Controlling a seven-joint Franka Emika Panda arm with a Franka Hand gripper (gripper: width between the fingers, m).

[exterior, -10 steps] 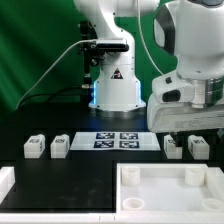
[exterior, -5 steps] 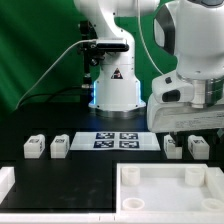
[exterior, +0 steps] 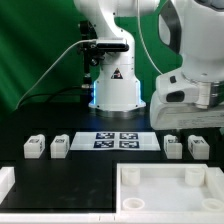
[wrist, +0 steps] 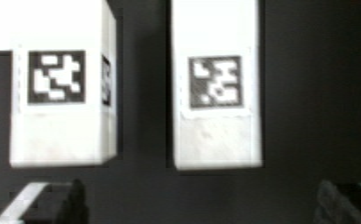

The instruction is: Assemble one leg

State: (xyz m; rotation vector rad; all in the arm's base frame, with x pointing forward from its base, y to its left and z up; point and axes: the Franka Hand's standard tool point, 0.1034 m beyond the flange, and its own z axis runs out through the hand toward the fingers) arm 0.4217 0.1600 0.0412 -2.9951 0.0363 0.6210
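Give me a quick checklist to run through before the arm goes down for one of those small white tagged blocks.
1. The gripper is open: ok, its dark fingers stand wide apart with nothing between them.
2. Target in sight: ok, a small white plastic leg and a second leg fill the wrist view, tags facing the camera.
3. Legs separated: ok, a dark gap runs between them.
4. Centred over one leg: cannot tell.
5. The white square raised-rim panel is clear of that pair: ok, it lies apart from them in the exterior view.
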